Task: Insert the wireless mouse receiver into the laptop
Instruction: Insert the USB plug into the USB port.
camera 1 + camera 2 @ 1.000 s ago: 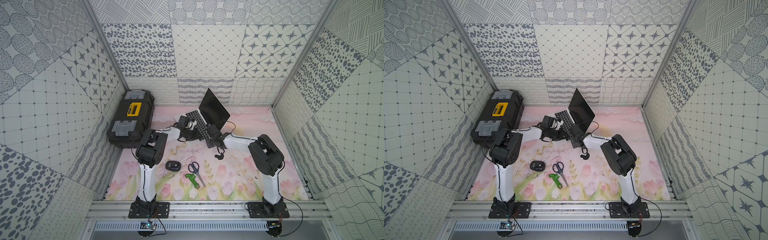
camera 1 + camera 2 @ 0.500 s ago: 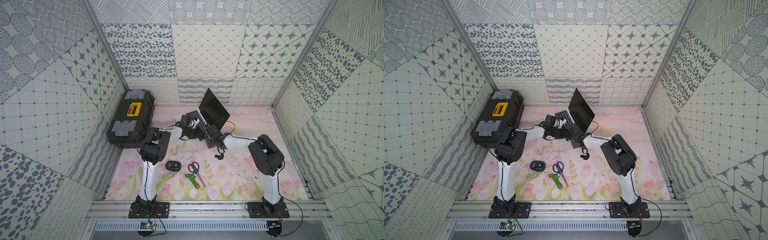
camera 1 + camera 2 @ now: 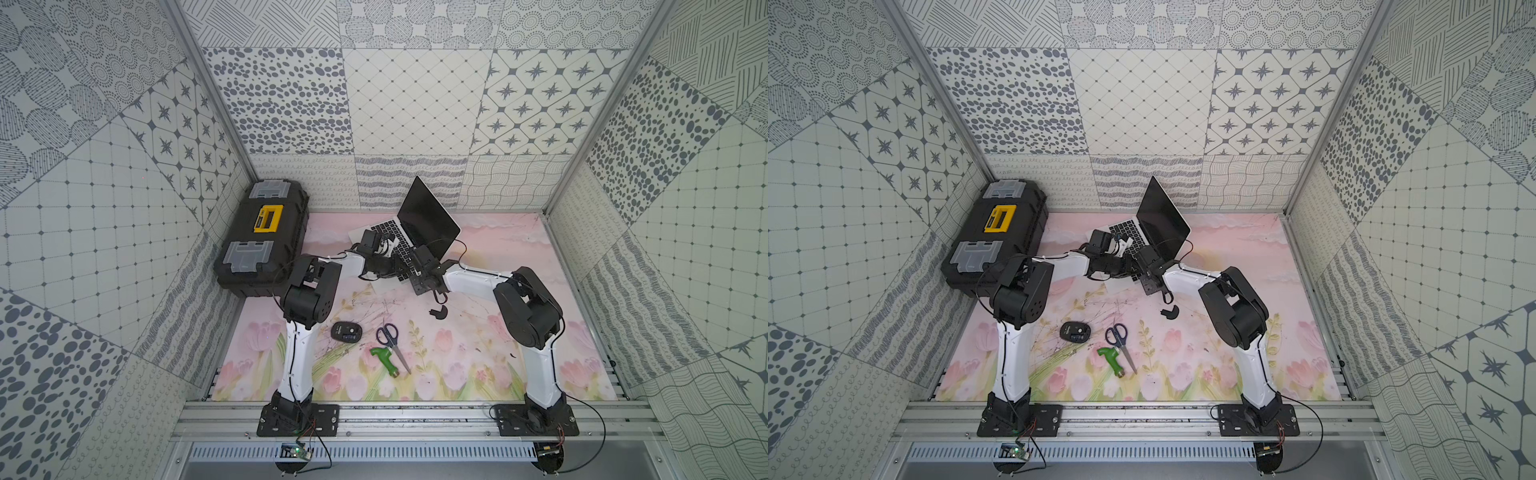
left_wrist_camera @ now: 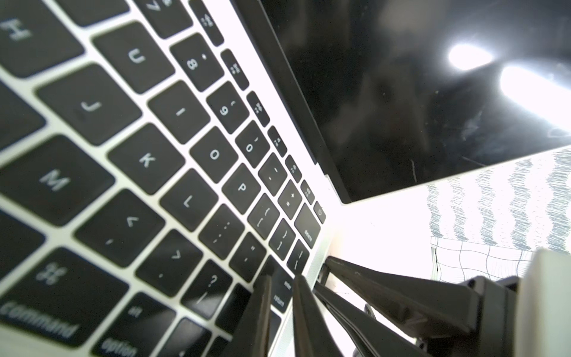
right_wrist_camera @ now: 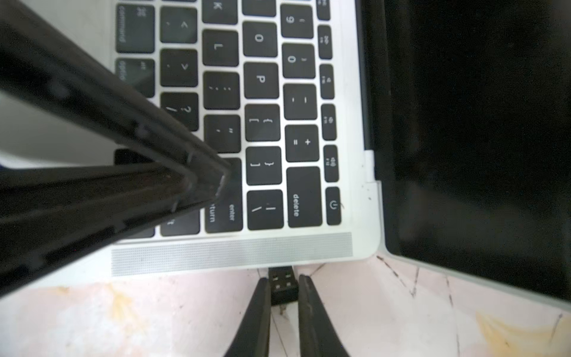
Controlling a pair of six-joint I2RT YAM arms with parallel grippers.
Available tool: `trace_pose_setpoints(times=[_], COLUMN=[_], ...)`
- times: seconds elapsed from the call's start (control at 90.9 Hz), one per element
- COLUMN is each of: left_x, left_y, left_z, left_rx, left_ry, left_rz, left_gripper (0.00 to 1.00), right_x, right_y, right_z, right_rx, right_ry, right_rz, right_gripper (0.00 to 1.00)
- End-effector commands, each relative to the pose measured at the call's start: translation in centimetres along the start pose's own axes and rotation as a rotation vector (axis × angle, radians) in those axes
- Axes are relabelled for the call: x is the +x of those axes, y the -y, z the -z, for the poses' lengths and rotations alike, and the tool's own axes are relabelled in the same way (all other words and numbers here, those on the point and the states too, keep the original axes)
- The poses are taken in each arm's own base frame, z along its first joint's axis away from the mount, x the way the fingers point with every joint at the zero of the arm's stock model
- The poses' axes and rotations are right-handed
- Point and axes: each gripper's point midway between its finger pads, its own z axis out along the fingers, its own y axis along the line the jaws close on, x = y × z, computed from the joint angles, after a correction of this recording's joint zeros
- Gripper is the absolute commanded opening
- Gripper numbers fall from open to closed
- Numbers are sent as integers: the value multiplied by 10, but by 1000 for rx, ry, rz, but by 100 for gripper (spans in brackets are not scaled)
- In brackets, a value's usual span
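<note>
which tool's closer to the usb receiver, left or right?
Right. The right tool is clamped on the receiver at the laptop's side edge. The left tool sits on the keys by the return key, near the receiver but not touching it.

Just ahead of my right gripper, the laptop shows a delete key, an enter and return key and a power sign on the corner key; beyond those I read P, O, L, K, 9 and 0. At my left gripper tips the word return shows again, farther out H, U, J, I, M and 8, and back towards my wrist the command key and option key
</note>
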Motion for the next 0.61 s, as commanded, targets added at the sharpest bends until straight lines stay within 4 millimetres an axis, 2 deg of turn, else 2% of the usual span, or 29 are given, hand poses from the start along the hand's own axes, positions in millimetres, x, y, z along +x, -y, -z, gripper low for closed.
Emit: trace_pose_setpoints(times=[0.0,0.143,0.33,0.594], left_x=[51,51,51,51], left_y=[-47,-47,-48,-52], left_z=[-5,-4,-4,-3], left_rx=[-182,-182,-186,-191], left_ry=[-145,-145,-142,-143], left_rz=[114,111,111,120], left_gripper=[18,18,17,18], right_x=[45,47,44,27], right_y=[12,8,-2,-12], right_z=[-43,-40,-28,-4], right_rx=[48,16,-64,-150], right_ry=[-123,-128,-120,-77], right_rz=[33,41,32,15], right_gripper=[10,14,24,42])
